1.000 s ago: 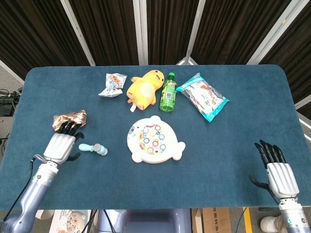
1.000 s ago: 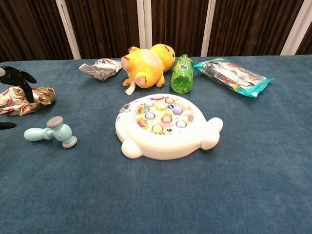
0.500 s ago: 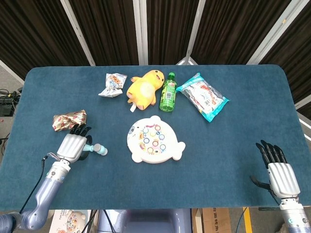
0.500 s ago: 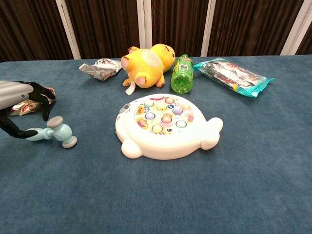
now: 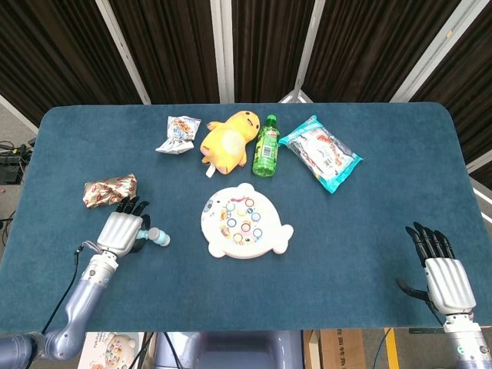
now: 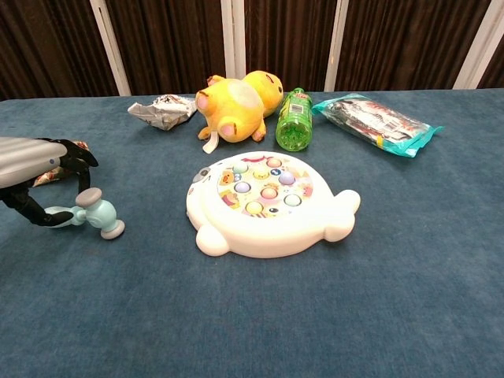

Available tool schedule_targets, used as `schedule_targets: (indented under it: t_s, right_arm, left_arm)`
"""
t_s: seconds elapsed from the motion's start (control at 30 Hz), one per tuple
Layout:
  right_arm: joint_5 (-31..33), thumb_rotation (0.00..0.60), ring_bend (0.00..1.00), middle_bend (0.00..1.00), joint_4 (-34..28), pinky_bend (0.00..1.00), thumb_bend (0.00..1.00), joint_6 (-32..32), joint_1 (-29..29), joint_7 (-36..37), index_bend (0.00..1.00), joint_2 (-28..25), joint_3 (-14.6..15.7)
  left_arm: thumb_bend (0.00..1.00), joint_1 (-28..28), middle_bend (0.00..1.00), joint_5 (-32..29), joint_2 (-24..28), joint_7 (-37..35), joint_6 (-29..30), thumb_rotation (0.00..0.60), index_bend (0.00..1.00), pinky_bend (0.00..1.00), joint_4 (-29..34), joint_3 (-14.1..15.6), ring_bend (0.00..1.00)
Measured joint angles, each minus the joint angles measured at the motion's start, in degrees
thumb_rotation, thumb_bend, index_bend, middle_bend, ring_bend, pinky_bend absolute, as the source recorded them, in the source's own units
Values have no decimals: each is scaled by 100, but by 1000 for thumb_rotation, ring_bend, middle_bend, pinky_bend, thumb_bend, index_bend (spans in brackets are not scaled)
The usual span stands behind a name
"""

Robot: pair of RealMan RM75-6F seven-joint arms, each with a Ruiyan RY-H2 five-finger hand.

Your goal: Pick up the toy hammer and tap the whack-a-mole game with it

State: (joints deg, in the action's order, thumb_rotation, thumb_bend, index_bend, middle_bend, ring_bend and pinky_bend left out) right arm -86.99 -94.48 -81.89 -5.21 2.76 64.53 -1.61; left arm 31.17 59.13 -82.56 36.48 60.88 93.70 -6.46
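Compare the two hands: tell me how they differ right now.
The left hand is over the toy hammer, its fingers arched above the handle; the right hand has nothing under it or near it. The left hand lies well in over the table, near the whack-a-mole game; the right hand sits at the table's near edge. Both have grey backs and black fingers, pointing away from the robot.

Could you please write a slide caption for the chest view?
Left hand poised over the toy hammer handle, beside the whack-a-mole game.
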Motion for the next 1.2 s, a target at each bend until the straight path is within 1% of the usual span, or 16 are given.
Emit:
schedule_targets:
  t_s: [1.0,1.2]
  right_arm:
    - [6,600,0,0,9,0,221,9,10,58,0,-14,3]
    - [8,600,0,0,15,0,221,11,9,61,0,-14,1]
  left_arm:
    - [364,215,139,-287,-350,167,66,600,468,75,-211,163,0]
    - [394,237,152,-325,-393,146,75,600,475,95,-273,181,0]
